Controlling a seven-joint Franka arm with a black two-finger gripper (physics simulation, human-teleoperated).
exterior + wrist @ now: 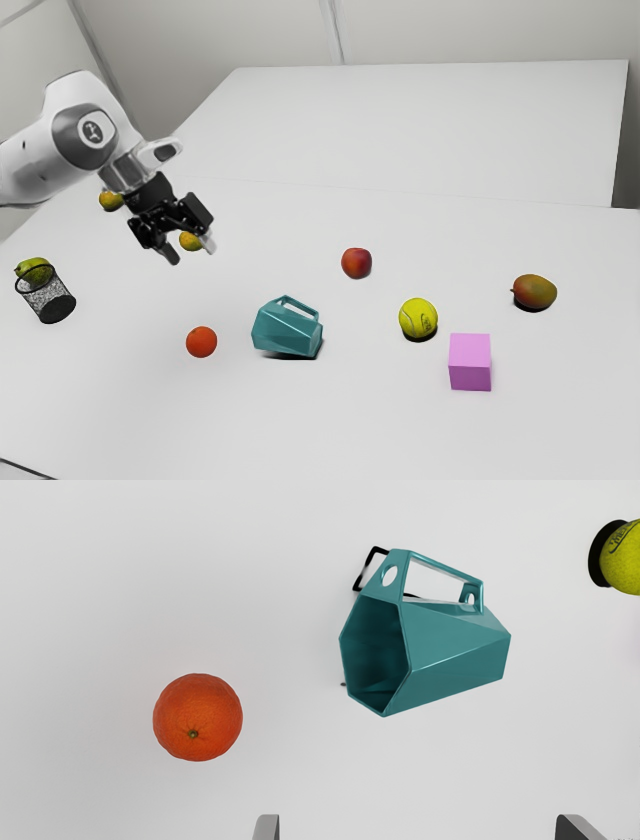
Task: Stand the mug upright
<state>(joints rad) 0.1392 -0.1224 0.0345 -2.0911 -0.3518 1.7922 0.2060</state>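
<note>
Status: goal state not met. Mug (440, 640) is lying on its side on the surface (400, 430), so nothing the task asks for is in place; by my read all of it is left: get a hold, lift, pitch it round onto its base, let go. Claw (190, 250) is open and empty, fingers wide apart, up above the surface and well clear of the mug, over toward the exterior view's left. Mug sits between the orange (197, 717) and the tennis ball (418, 318), touching neither. Orientation: open mouth faces the orange side, i.e. the exterior view's left; closed base faces the ball side, the exterior view's right. Long axis is near level, lying along the surface, roughly left-right in the exterior view and roughly parallel to the line between the two fingertips in the wrist view. Handle (298, 306) comes off the flank farther from the fingertips; can't tell exactly how much it tilts up versus out. Judgement: as the claw is turned, it would close along the mug's length, so a pinch across the body likely needs a wrist turn. Base then has to swing down and mouth up; slanted faces could slip.
</note>
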